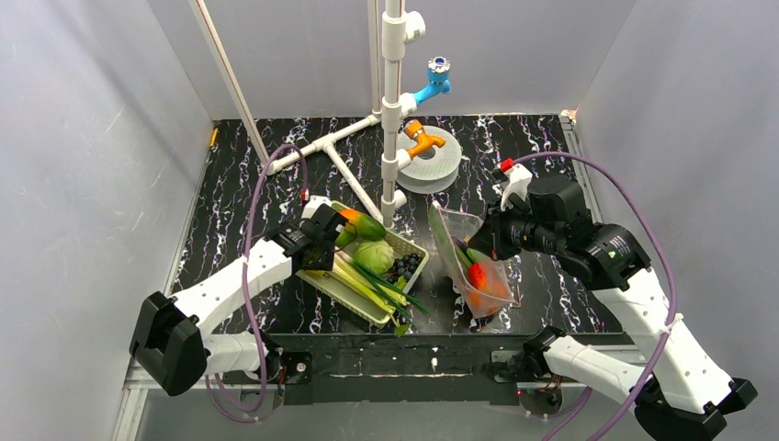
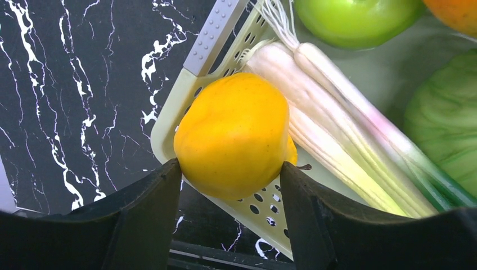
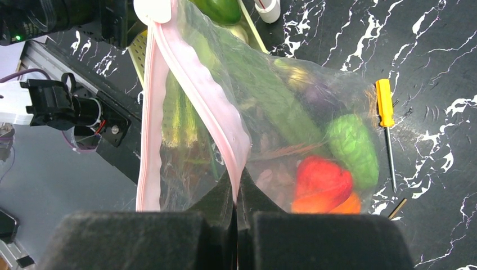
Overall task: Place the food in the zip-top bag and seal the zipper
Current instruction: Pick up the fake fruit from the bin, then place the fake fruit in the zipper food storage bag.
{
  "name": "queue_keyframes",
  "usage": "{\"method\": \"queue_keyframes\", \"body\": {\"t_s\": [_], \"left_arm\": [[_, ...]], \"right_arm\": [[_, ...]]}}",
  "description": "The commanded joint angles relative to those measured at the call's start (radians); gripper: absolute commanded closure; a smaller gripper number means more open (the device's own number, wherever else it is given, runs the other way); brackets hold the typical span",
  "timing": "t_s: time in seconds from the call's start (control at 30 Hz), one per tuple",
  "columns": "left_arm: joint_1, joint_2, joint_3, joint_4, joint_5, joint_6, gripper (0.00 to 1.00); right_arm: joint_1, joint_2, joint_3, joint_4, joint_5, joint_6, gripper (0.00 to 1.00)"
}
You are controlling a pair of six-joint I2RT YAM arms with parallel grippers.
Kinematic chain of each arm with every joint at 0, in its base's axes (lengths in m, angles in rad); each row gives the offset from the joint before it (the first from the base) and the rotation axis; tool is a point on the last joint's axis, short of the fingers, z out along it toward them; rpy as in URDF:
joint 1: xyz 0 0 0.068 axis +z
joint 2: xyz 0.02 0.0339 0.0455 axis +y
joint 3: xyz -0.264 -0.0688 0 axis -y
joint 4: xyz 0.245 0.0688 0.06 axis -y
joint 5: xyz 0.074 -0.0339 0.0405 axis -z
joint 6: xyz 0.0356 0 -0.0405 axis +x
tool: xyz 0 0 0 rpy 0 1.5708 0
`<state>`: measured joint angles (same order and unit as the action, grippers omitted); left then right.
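- Left claw (image 2: 228,169): clenched on a round yellow toy fruit (image 2: 233,135), just above the left rim of the pale green perforated plastic basket (image 2: 169,132), near the middle of the black marbled worktop (image 2: 67,84). Could squirt free, given smooth curved skin between flat pads, and roll toward the left edge.
- Right claw (image 3: 236,188): pinched shut on one lip of the clear crinkly zip-top bag (image 3: 270,107), held upright right of centre, toward the near edge. With only one lip lifted, may leave the mouth too narrow; fruit could then catch the rim and drag the film out of the pinch.
- Bag already loaded with a bumpy green toy cucumber (image 3: 351,149) and a red piece (image 3: 320,180) over something orange. Could tip under another drop and spill toward the near edge.
- Pinkish-red zipper strip (image 3: 197,90): bowed and twisted. Likely to mis-seat if pressed before straightening, or to close over a protruding piece.
- Small yellow-handled screwdriver (image 3: 384,104): lying just beside the bag, on its right-edge side. Not food; could be nudged or snagged.
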<state>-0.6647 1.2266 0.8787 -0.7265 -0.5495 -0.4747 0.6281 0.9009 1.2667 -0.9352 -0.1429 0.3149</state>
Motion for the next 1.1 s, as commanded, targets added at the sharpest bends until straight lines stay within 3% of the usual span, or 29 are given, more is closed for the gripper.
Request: {"method": "queue_keyframes", "body": {"t_s": [0.0, 0.1, 0.33, 0.53, 0.67, 0.8, 0.93, 1.07], "left_arm": [[0.003, -0.085, 0.071, -0.057, 0.011, -0.013, 0.70], [0.002, -0.188, 0.115, -0.090, 0.062, -0.035, 0.70], [0.004, -0.512, 0.102, -0.048, 0.339, -0.189, 0.70], [0.004, -0.700, -0.025, 0.167, 0.621, -0.366, 0.69], [0.004, -0.702, -0.077, 0.357, 0.808, -0.470, 0.69], [0.000, -0.651, -0.195, 0.672, 0.987, -0.636, 0.70], [-0.130, -0.563, -0.223, 0.913, 0.963, -0.694, 0.72], [-0.359, -0.410, -0.098, 0.919, 0.836, -0.566, 0.73]], "right_arm": [[-0.005, -0.021, -0.017, 0.054, -0.021, 0.013, 0.99], [-0.005, -0.005, -0.002, 0.039, -0.017, 0.009, 0.99], [-0.005, -0.012, -0.025, 0.072, -0.032, 0.017, 0.99], [-0.005, -0.005, -0.044, 0.107, -0.066, 0.025, 0.99], [-0.005, 0.025, -0.011, 0.086, -0.087, 0.022, 0.99], [-0.005, -0.006, -0.049, 0.118, -0.095, 0.038, 0.99], [-0.005, 0.003, -0.050, 0.100, -0.103, 0.041, 0.99], [-0.005, -0.024, -0.077, 0.109, -0.107, 0.047, 0.99]]}}
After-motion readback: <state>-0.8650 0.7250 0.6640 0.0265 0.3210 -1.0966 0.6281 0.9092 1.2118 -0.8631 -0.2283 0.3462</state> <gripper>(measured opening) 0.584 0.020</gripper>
